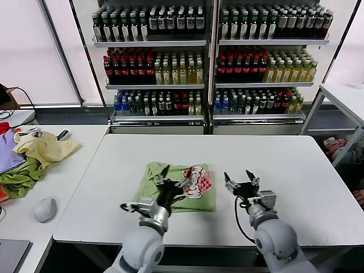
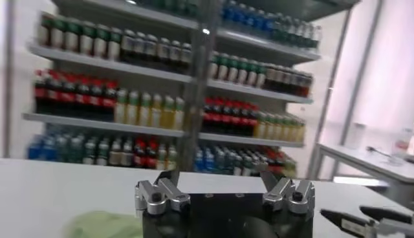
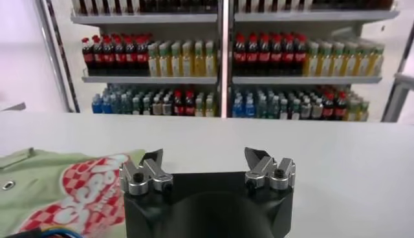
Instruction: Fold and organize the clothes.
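The light sage-green polo shirt (image 1: pixel 181 185) lies folded into a compact rectangle on the white table (image 1: pixel 273 165), its red-and-white print (image 1: pixel 197 180) facing up. My left gripper (image 1: pixel 175 174) is open and empty well above the shirt's middle. My right gripper (image 1: pixel 241 177) is open and empty above bare table, a little to the right of the shirt. In the right wrist view the shirt (image 3: pixel 39 184) and its print (image 3: pixel 84 194) show beside the open gripper (image 3: pixel 206 157). In the left wrist view the open gripper (image 2: pixel 221 182) shows, with a bit of green cloth (image 2: pixel 103 224).
A side table (image 1: pixel 74 170) on the left holds a pale yellow garment (image 1: pixel 42 147), olive-green (image 1: pixel 20 177) and purple (image 1: pixel 8 153) garments and a grey mouse (image 1: pixel 45 209). Shelves of bottles (image 1: pixel 210 57) stand behind the table. A white rack (image 1: pixel 341 99) stands at the right.
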Motion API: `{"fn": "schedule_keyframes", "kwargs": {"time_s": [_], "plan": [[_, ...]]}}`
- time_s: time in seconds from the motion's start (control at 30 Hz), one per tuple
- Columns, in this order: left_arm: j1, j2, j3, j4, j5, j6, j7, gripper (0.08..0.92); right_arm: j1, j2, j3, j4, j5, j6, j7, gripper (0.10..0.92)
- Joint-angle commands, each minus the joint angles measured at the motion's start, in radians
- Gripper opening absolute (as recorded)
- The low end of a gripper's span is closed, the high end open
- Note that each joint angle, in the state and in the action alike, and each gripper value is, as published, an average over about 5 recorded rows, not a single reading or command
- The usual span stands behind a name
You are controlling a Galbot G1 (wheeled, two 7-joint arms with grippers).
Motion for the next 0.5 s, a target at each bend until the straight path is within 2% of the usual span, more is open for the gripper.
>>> {"fn": "schedule_keyframes", "kwargs": {"time_s": [0.03,0.23,0.5], "plan": [[0.215,0.089,-0.225,-0.110,0.011,-0.094,-0.012,0.822,0.261,0.180,-0.164,-0.307,-0.020,-0.023,0.099,0.823],[0.254,0.089,-0.245,-0.124,0.010,-0.107,-0.018,0.823,0.337,0.263,-0.187,-0.458,-0.058,-0.042,0.136,0.823],[0.273,0.085,-0.247,-0.136,0.006,-0.109,-0.020,0.823,0.366,0.292,-0.200,-0.540,-0.107,-0.090,0.188,0.797]]}}
